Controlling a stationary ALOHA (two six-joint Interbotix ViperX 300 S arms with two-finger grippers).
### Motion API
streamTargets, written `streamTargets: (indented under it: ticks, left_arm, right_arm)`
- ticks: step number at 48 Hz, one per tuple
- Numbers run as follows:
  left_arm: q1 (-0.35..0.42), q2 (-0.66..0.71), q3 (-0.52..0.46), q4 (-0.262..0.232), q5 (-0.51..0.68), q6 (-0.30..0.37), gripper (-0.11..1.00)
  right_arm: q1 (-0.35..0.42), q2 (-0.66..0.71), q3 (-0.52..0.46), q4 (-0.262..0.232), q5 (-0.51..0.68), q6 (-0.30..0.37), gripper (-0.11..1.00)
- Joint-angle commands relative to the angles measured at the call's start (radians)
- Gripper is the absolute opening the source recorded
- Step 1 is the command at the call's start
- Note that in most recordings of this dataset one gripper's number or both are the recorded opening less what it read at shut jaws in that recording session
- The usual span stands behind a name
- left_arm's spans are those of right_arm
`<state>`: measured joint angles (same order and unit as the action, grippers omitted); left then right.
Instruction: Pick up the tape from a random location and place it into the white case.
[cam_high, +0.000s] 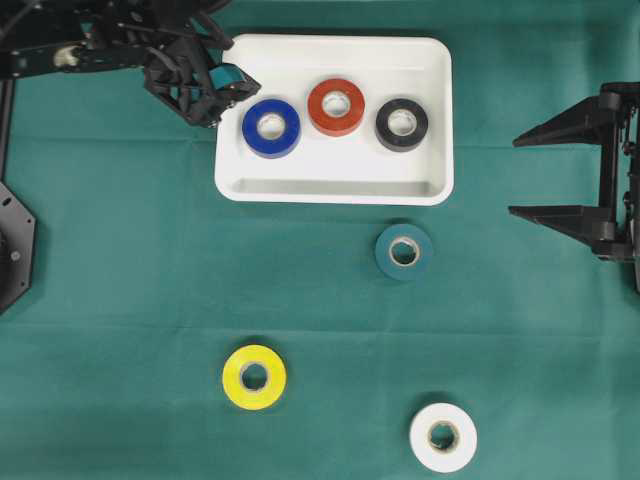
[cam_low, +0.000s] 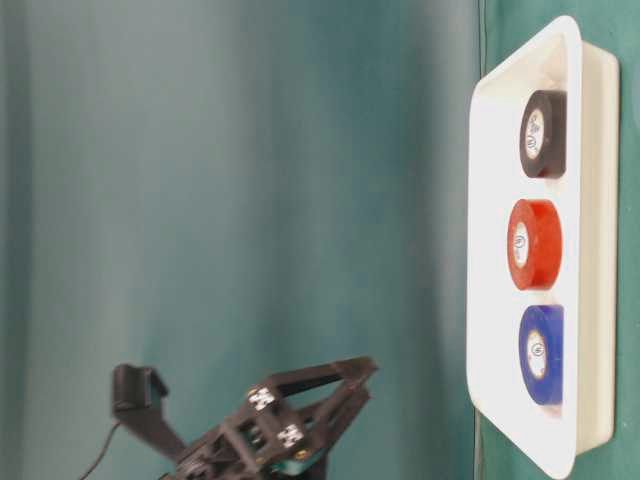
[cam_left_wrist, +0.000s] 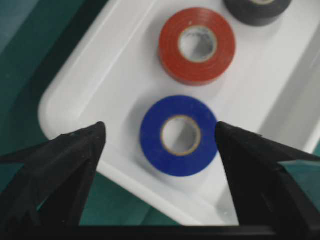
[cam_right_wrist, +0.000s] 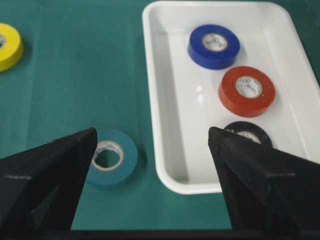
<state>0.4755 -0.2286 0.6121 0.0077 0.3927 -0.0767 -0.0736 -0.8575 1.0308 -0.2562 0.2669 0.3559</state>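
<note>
The right gripper (cam_high: 556, 170) is released, its fingers (cam_right_wrist: 47, 170) spread wide and grasping nothing. Nearest to it, just ahead of the fingertips and toward the left finger in the right wrist view, the teal tape (cam_high: 404, 251) lies flat on the desk (cam_high: 120, 300), hole upward, just outside the white case (cam_high: 432, 120). A flat roll has no long axis, so no wrist turn should be needed to straddle it.

The left gripper (cam_high: 220, 98) is also released. In the left wrist view its fingers (cam_left_wrist: 75, 160) hang above the near corner of the case, with the blue tape (cam_high: 271, 128) lying between them inside the case, untouched. Beyond it sit the red tape (cam_high: 336, 106) and the black tape (cam_high: 402, 124), both in the case.

Well away from both grippers, the yellow tape (cam_high: 254, 377) and the white tape (cam_high: 443, 437) rest on the desk.

Judgement: the right arm is nearer the teal tape and best placed for the next pick.
</note>
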Motion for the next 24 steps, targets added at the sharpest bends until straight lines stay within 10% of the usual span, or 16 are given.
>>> streamTargets:
  ticks: [1, 24]
  left_arm:
    - [-0.006, -0.04, -0.012, 0.003, 0.0, 0.003, 0.87]
    - [-0.224, -0.091, 0.002, 0.003, 0.0, 0.002, 0.87]
  right_arm:
    - [0.0, 0.002, -0.026, -0.002, -0.003, 0.002, 0.87]
    - [-0.002, 0.0, -0.026, -0.002, -0.006, 0.002, 0.87]
